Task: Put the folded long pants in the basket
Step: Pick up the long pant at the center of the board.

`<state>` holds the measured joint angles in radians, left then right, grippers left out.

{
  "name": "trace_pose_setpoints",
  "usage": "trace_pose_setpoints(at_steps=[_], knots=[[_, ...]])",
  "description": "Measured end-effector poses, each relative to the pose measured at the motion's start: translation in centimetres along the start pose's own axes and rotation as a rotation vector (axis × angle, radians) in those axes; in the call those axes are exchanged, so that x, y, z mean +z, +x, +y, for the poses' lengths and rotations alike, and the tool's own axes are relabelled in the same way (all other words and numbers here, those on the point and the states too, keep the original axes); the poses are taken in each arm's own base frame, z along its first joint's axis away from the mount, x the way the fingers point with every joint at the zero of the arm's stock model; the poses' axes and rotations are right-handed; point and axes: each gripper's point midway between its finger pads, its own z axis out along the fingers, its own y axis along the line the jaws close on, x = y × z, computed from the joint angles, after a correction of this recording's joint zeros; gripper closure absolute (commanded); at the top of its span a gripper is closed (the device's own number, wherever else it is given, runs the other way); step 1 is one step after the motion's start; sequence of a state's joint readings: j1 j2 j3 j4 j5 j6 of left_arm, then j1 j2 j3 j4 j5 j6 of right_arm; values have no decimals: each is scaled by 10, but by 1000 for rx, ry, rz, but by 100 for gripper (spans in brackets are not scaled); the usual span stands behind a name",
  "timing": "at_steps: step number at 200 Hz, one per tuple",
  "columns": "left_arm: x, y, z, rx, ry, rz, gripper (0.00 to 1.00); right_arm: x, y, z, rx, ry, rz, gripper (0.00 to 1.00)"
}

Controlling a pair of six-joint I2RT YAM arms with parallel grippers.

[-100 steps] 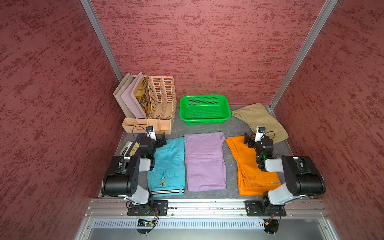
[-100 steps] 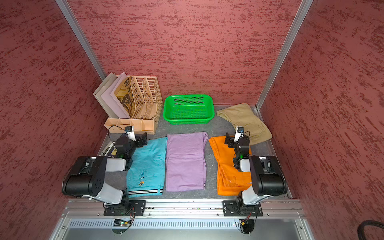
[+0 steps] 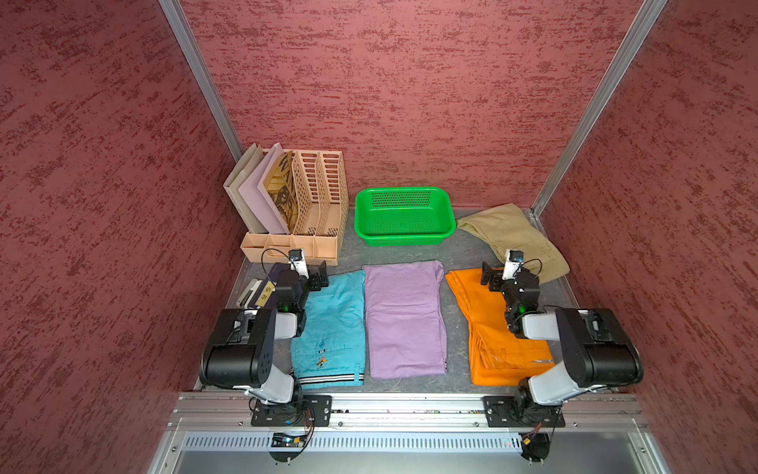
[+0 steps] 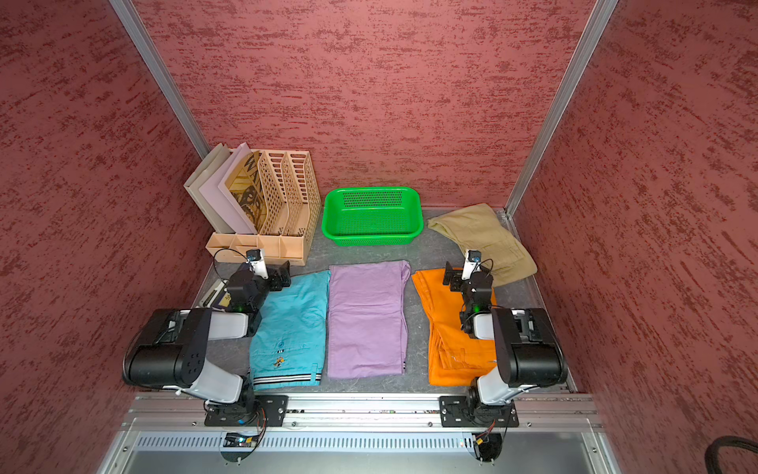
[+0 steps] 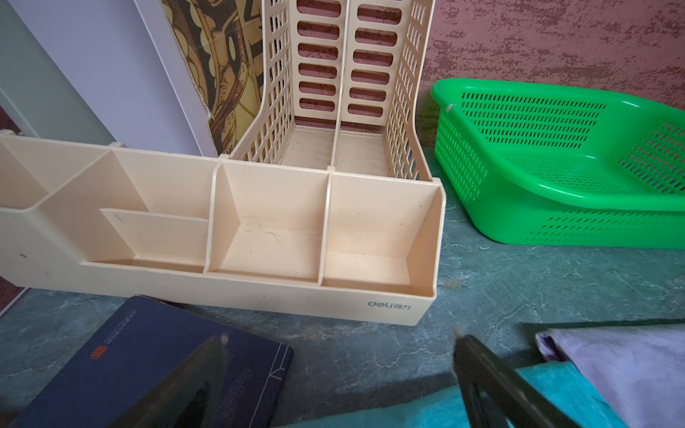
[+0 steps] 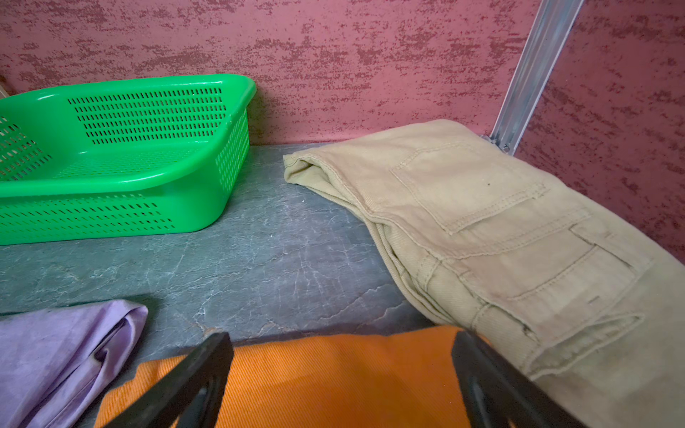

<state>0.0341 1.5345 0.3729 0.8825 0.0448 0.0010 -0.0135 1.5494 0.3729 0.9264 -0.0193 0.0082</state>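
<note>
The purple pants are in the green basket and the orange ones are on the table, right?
No. The green basket is empty; both top views show the purple pants flat on the table, beside the orange pants, which are on the table too.

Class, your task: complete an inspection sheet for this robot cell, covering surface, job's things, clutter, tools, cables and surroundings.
Surface: grey marbled mat, flat, no spills seen.
Job's things: green basket holds nothing; teal pants, lilac pants, orange pants and khaki pants lie folded on the mat, all outside it.
Clutter: peach file rack with folders; dark notebook beside it.
Tools: left tool open, holding nothing; right tool open over the orange pants' far end, holding nothing.
Cables: thin black loop by the left wrist camera; black hose outside the frame.
Surroundings: red textured walls; aluminium rail under the arm bases.
</note>
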Motion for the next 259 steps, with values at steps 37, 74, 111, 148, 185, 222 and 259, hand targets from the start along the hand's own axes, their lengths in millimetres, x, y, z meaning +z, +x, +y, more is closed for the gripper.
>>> trace_pose_setpoints(at_steps=[37, 74, 111, 148, 185, 222, 259], knots=[[0, 0, 0, 0, 0, 0, 0, 0, 0, 0, -1, 0, 0, 2], [0, 0, 0, 0, 0, 0, 0, 0, 0, 0, -1, 0, 0, 2], [0, 0, 0, 0, 2, 0, 0, 0, 0, 0, -2, 0, 0, 2], [-2, -2, 4, -1, -35, -2, 0, 0, 1, -1, 1, 8, 5, 2], [-30, -60, -5, -32, -70, -94, 0, -22, -34, -14, 45, 97, -24, 2], [-68, -111, 5, -271, -88, -201, 0, -63, -128, -15, 232, 111, -187, 2], [-70, -86, 10, -495, -28, -37, 0, -80, -108, -4, 327, 63, -53, 2]])
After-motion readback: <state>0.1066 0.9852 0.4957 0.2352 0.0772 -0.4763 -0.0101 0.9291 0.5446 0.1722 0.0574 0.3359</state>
